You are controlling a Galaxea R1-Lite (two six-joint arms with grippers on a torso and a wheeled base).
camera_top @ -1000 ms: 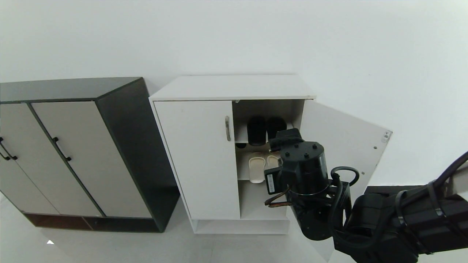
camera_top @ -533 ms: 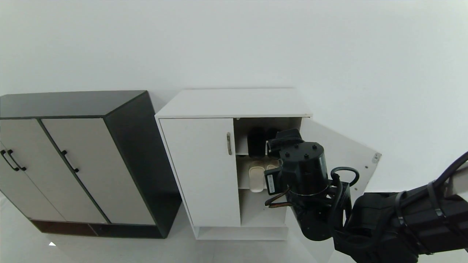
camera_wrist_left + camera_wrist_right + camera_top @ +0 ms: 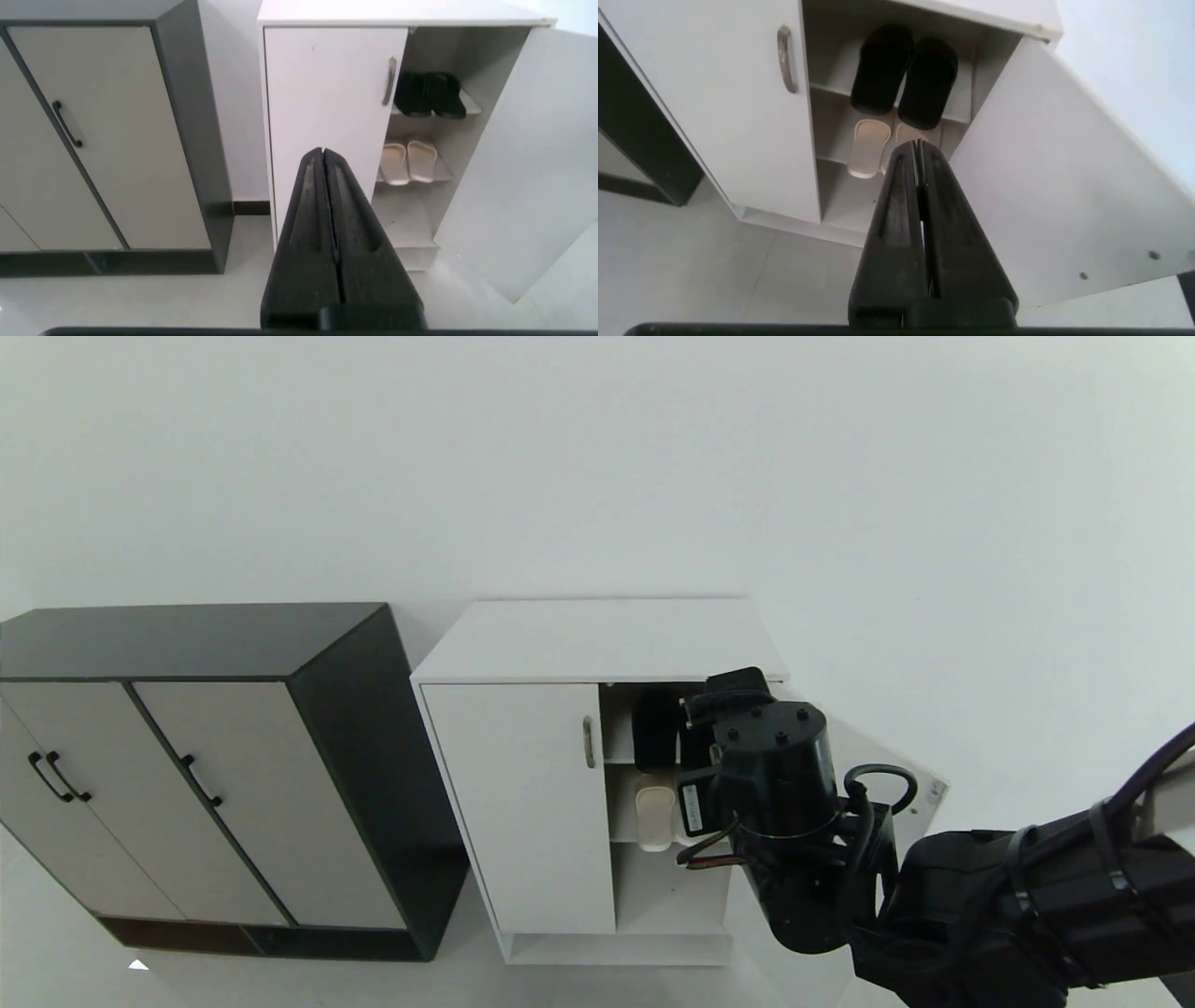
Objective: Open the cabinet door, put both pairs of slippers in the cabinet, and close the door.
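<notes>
White plain wall [image 3: 597, 457] across the whole upper half of the head view. Pale floor [image 3: 308, 985] along the bottom edge.

Left of centre: tall dark grey cabinet [image 3: 350, 775] with three beige doors, all shut, each with a thin black bar handle [image 3: 201, 781].

Just beside it, at centre: white two-door cabinet [image 3: 597, 639], about as tall as the dark one. Its left door [image 3: 513, 803] is shut, with a small metal handle [image 3: 588, 742] at the inner edge. Its right door [image 3: 1083, 168] is swung wide open toward the right of the frame, inner face showing.

Black right arm [image 3: 780, 784] comes in from the lower right corner. Its wrist stands in front of the open half and hides the right part of the shelves and most of the open door.

Inside: pair of black slippers [image 3: 655, 728] side by side on the upper shelf. Pair of cream slippers [image 3: 655, 814] on the shelf below, side by side, one mostly hidden behind the wrist in the head view; both show from the wrists. Bottom compartment looks bare.

Right gripper [image 3: 920, 149]: black fingers pressed together, nothing between them, touching nothing, in front of the open compartment, apart from the shelves.

Left gripper [image 3: 323, 154]: fingers likewise closed flat on each other, holding nothing, well back from the cabinet, in line with the shut left door.
</notes>
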